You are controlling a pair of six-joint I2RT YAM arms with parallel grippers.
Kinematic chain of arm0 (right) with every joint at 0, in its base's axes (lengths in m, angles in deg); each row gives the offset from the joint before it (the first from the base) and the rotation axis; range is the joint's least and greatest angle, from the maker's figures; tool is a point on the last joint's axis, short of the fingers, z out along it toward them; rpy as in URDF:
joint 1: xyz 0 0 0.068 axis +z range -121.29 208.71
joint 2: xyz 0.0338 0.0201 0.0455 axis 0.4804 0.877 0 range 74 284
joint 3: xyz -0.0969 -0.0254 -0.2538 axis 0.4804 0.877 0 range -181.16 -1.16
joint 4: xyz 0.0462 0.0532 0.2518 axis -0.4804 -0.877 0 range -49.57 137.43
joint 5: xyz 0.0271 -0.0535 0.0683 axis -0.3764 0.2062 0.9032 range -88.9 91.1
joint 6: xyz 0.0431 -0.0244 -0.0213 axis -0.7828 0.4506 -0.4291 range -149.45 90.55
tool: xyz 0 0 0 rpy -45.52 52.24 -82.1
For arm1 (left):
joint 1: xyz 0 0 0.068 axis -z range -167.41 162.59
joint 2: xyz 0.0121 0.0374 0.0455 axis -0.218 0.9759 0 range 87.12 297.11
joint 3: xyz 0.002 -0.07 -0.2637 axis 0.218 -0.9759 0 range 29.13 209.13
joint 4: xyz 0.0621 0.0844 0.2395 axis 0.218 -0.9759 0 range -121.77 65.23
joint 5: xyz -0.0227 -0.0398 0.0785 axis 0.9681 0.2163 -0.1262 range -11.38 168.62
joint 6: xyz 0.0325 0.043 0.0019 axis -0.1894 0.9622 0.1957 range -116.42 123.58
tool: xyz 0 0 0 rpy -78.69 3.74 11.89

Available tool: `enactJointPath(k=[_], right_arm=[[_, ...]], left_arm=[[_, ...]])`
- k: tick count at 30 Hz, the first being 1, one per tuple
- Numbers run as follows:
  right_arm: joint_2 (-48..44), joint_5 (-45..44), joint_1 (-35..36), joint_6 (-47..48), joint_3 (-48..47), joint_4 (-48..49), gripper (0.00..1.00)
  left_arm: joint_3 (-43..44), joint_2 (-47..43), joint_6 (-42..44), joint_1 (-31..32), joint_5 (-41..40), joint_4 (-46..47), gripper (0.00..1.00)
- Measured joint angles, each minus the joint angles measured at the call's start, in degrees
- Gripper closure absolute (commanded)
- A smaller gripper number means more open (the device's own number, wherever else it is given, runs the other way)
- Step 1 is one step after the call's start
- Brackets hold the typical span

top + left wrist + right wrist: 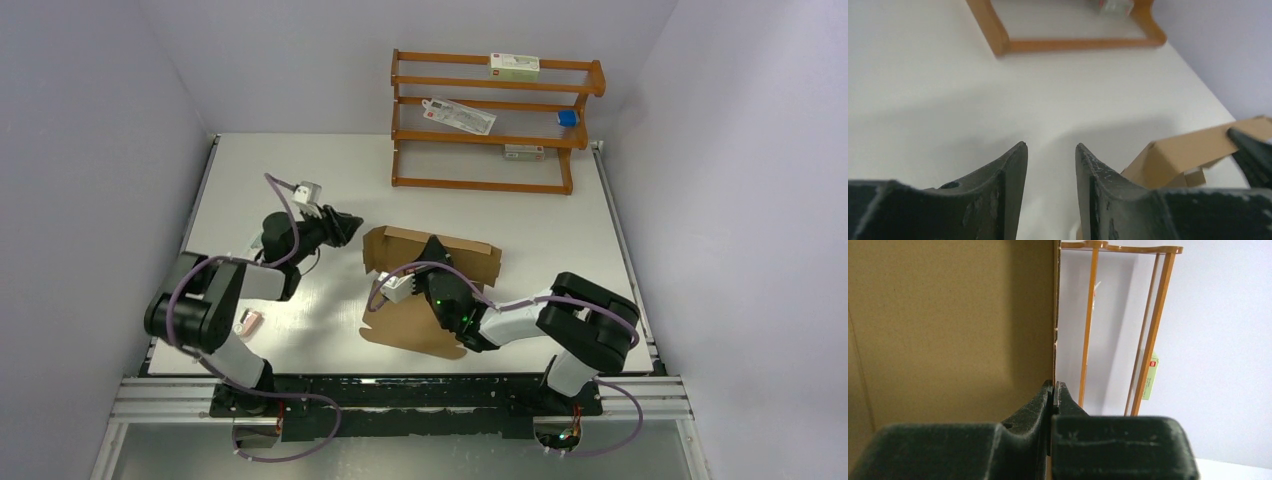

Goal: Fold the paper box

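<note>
The paper box (pixel 412 326), brown cardboard, lies partly folded at the table's middle, its far walls standing and a flap flat toward me. My right gripper (pixel 433 252) reaches in from the right and is shut on the edge of an upright wall (pixel 948 325); in the right wrist view the thin cardboard edge sits pinched between the closed fingers of that gripper (pixel 1053 384). My left gripper (pixel 351 227) hovers just left of the box's left corner (pixel 1173 150). The left gripper (pixel 1049 146) is open, with only bare table between its fingers.
A wooden rack (pixel 495 120) stands at the back of the table with white cartons (pixel 514 66) and a small blue item (pixel 567 117) on its shelves. A small pink item (pixel 250 322) lies near the left arm's base. Side walls close in the table.
</note>
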Motion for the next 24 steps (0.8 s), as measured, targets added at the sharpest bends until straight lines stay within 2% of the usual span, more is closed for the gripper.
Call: enactJointPath(k=[5,12,24], right_arm=[[-0.37,0.15,0.02,0.87,0.0,0.46,1.0],[-0.24,0.2,0.02,2.86,0.02,2.25,1.0],[4.09,1.2,0.09,8.02,3.34,10.86,1.0]], left_arm=[[0.68,7.58,-2.8,-0.11,7.04,-2.29,0.55],[0.42,8.17,-5.88,-0.11,14.86,2.08,0.6],[-6.95,6.43,-8.11,1.6,16.85,6.45,0.61]])
